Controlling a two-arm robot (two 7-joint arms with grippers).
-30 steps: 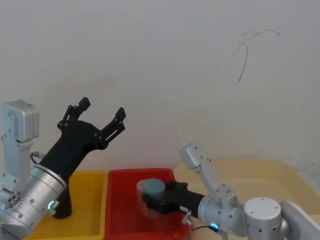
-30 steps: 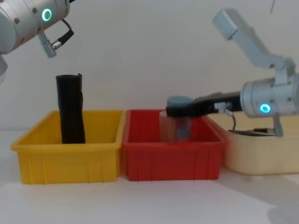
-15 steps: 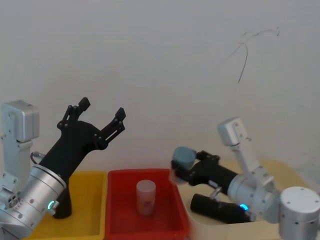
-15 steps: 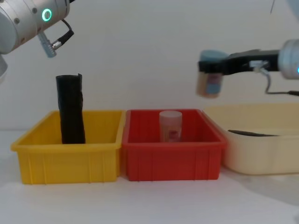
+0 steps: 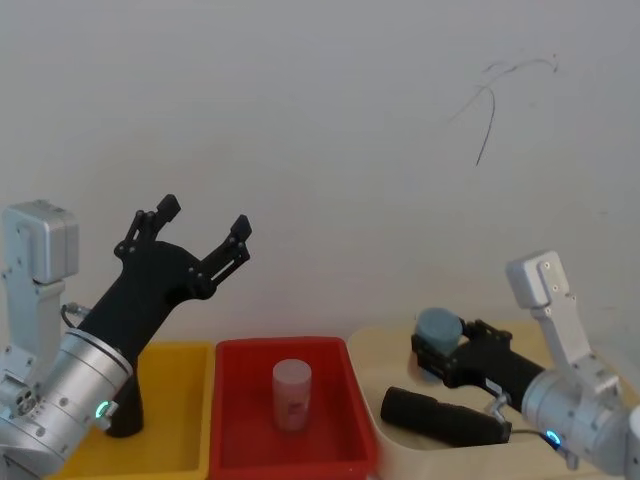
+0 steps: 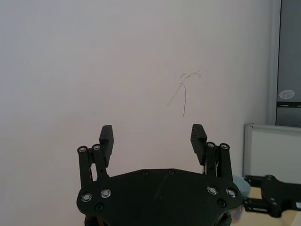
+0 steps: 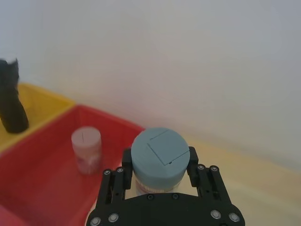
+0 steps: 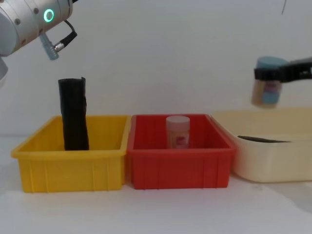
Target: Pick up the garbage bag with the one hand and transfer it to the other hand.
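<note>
The garbage bag (image 8: 74,113) is seen standing upright in the yellow bin (image 8: 73,165), at its left end. The left hand (image 5: 198,232) is held high above that bin, fingers spread wide and empty. The right hand (image 7: 159,165) is clamped on a blue-capped jar (image 8: 267,87), raised over the cream tub (image 8: 273,156). A white-lidded jar (image 8: 178,131) sits in the red bin (image 8: 178,168).

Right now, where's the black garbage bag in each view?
Head: garbage bag low at left, in the yellow bin, behind the left arm.
Chest: upright in the yellow bin, left.
Right wrist: dark stub at the far edge.
Left wrist: not in it.
Shared landmark: red bin.
</note>
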